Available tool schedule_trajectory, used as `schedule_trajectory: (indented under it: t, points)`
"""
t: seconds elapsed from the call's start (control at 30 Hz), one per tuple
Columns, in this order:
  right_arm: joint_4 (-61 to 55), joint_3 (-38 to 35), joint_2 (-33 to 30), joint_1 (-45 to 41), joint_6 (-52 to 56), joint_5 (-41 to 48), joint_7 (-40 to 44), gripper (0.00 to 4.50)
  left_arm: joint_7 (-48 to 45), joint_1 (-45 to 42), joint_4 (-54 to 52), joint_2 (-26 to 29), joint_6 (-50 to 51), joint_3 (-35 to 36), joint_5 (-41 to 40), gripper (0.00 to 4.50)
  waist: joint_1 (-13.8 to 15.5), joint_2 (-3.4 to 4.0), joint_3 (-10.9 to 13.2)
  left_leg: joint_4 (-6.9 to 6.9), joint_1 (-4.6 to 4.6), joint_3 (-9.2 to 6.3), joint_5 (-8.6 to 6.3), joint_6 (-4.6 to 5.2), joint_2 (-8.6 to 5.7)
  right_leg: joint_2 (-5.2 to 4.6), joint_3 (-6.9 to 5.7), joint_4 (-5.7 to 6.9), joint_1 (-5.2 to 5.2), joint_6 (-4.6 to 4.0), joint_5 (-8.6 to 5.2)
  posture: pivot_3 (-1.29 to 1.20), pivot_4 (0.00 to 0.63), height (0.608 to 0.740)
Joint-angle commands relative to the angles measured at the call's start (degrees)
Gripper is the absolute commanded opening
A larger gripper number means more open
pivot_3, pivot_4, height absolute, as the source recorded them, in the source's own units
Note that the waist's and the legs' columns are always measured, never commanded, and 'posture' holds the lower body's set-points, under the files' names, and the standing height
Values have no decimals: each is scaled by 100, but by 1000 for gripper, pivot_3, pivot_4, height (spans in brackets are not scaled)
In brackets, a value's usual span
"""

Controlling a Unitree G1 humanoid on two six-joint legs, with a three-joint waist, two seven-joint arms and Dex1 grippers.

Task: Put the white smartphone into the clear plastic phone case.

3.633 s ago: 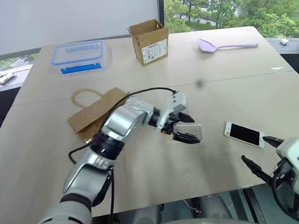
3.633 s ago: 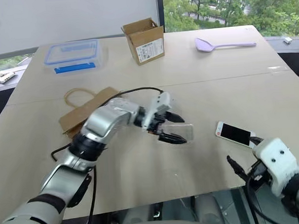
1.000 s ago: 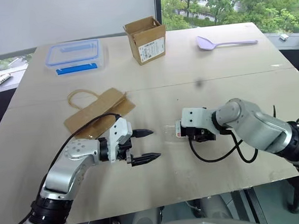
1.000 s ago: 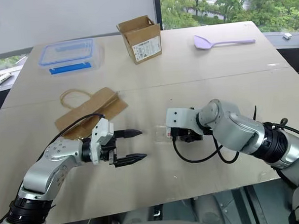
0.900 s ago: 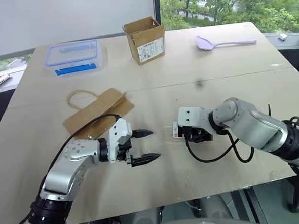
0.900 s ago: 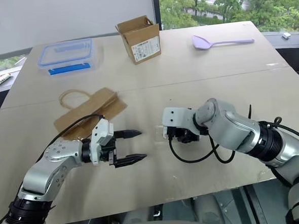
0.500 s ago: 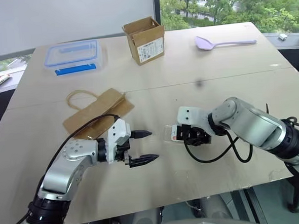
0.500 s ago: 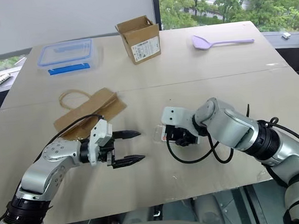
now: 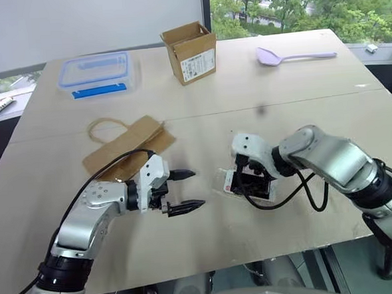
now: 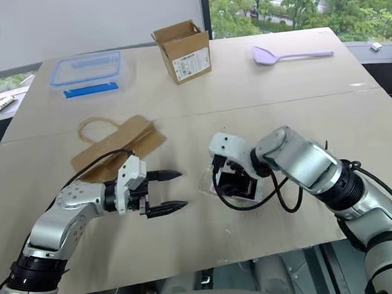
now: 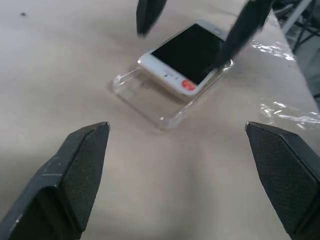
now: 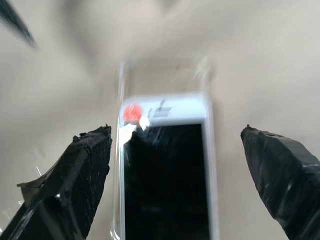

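Observation:
The white smartphone [image 11: 192,49], black screen up with a red dot at one end, lies on the clear plastic phone case [image 11: 159,107] on the table. The case's end sticks out past the phone [image 12: 165,170], and I cannot tell whether the phone is seated. My right gripper [image 9: 253,181] hovers over the phone, open, one finger on each side of it. My left gripper [image 9: 197,188] is open and empty a short way to the left, pointing at the case [image 9: 221,182].
A brown paper bag [image 9: 126,148] lies behind my left arm. At the far side stand a blue-lidded clear box [image 9: 98,73] and an open cardboard box [image 9: 191,52], with a purple spoon [image 9: 295,55] to the right. Crinkled clear film [image 11: 287,112] lies beside the case.
My right gripper has moved left and come down a little, leaving the phone lying on the case. My left gripper has moved left.

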Motion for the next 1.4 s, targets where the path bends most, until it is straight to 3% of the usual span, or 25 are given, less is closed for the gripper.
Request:
schedule_trajectory:
  t: [0.03, 0.27, 0.3, 0.47, 0.6, 0.9, 1.1, 1.4]
  points:
    - [-327, -529, 2, 234, 104, 140, -305, 3552, 4, -104, 24, -47, -168, 12, 46, 4500, 1, -1, -1, 0, -1, 0, 0, 0, 0, 0, -1, -1, 0, 0, 0, 0, 150, 740]
    - [-496, -1344, 181, 940, -581, 43, -1037, 193, 166, -253, -23, -194, -216, -68, 198, 4500, -18, 0, 0, -3, -2, 4, 0, 0, -1, 1, 0, -2, -2, 4, 2, 0, 150, 740]
    - [-710, -1503, 36, 1116, -603, 163, -952, 54, 229, -285, -69, -241, -209, -111, 237, 4500, -15, 0, 0, -3, -3, 4, 0, 0, 0, 1, 0, -2, -2, 4, 2, 0, 150, 740]
    - [-1856, -2258, -504, 1959, -268, 1445, -87, 54, 431, -392, -233, -411, -103, -330, 361, 4500, 16, -1, 0, -3, -11, -3, 0, 0, -3, 0, -1, -18, 4, 6, 3, 0, 150, 740]
    - [-2173, -1950, -959, 2476, -451, 1969, 292, 54, 472, -478, -179, -457, -43, -418, 391, 4500, -22, -1, 0, -3, -5, 0, 0, 1, 1, 2, -1, -18, 6, 7, 3, 0, 150, 740]
    - [-1055, -339, -1150, 2711, -1880, 951, 3, 54, 265, -362, -103, -180, -54, -236, 336, 4500, -10, -6, -2, 0, 3, 2, 0, 1, 2, 4, -1, -15, 11, 1, -19, 0, 150, 740]
    - [-668, -90, -1395, 2819, -2463, 382, -132, 54, 308, -146, -210, -78, -82, -143, 329, 4500, -2, -6, -1, -1, 0, 0, 0, 0, 2, 1, -2, -24, 12, -11, -9, 0, 150, 740]
    - [58, -27, -1849, 2275, -3159, -334, -2, 54, 491, -176, -389, -120, 98, -124, 272, 4500, 2, -6, -1, 15, 9, 2, 0, 0, 2, -1, -2, -23, 27, 7, -22, 0, 150, 740]
